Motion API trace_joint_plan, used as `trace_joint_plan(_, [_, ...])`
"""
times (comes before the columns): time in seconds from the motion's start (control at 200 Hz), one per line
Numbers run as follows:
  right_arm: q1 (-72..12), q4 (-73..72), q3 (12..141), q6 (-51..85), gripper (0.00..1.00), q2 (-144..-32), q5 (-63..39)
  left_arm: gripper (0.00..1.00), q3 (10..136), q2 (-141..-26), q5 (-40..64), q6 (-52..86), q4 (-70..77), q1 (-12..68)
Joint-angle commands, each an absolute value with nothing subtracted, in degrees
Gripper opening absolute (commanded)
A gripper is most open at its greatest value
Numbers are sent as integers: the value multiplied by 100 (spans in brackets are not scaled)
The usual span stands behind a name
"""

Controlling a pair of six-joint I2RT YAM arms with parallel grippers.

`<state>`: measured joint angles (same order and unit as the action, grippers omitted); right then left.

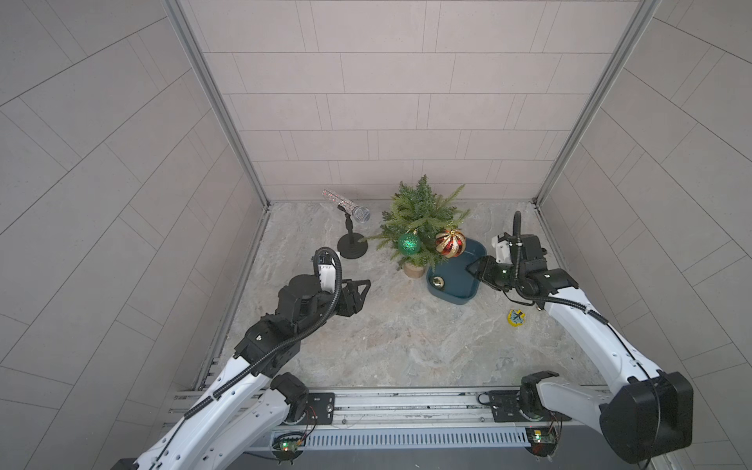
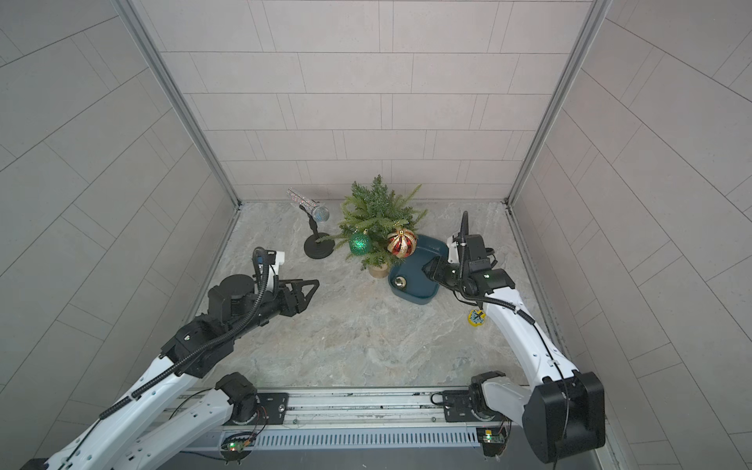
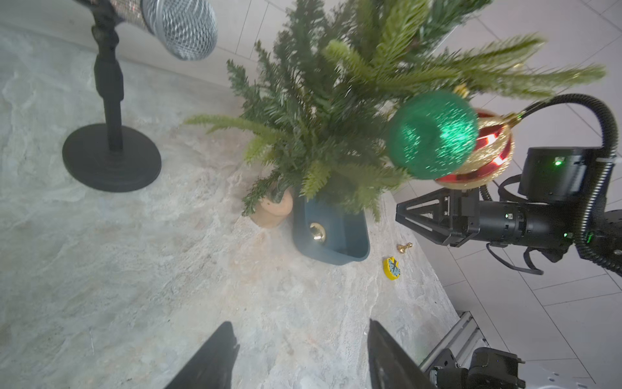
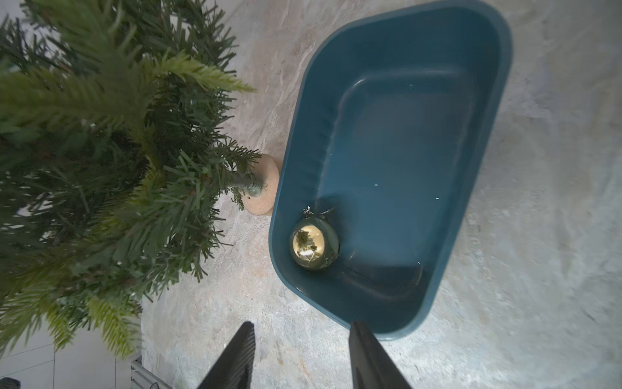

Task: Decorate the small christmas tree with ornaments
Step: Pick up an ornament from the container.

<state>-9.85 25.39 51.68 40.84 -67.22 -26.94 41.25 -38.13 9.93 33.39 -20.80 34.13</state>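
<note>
Now: small christmas tree (image 1: 421, 215) stands upright at back-centre of marble tabletop (image 1: 398, 337). Its tan pot base (image 1: 414, 269) sits just beside blue tray (image 1: 455, 300), on tray's left.

Green glitter ornament (image 1: 409, 243) hangs on low front branch, L side. Red-and-gold striped ornament (image 1: 450, 243) hangs on R side, over tray's back end. Gold ornament (image 4: 314, 243) lies loose in tray, in corner nearest the pot, not on tree.

L gripper (image 3: 299, 323) hovers over bare table, well apart from tree, pointing toward it. Its fingers (image 3: 215, 357) are spread, nothing betw them.

R gripper (image 4: 303, 323) is held above tray's right rim, aimed at gold ornament, no contact. Jaws part-open, empty.

Misc: sparkly microphone (image 1: 360, 213) on blk stand, left of tree. Yellow disc (image 1: 517, 318) lies flat on table near R arm. Tiny gold bell (image 3: 404, 247) is close by disc, seen in L wrist view only.
</note>
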Motion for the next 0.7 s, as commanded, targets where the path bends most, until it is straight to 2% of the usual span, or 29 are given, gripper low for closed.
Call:
trace_joint_plan(0.0, [-1199, 1796, 5153, 4263, 53, -7121, -2607, 66, 3970, -3696, 898, 3606, -2083, 3397])
trace_joint_plan(0.29, [-1652, 1518, 5431, 4228, 60, -8411, -2280, 66, 3880, -3584, 800, 3674, -2199, 3393])
trace_joint_plan(0.696, [-1876, 1393, 5628, 4219, 64, -9292, -2106, 66, 3814, -3543, 768, 3683, -2208, 3393])
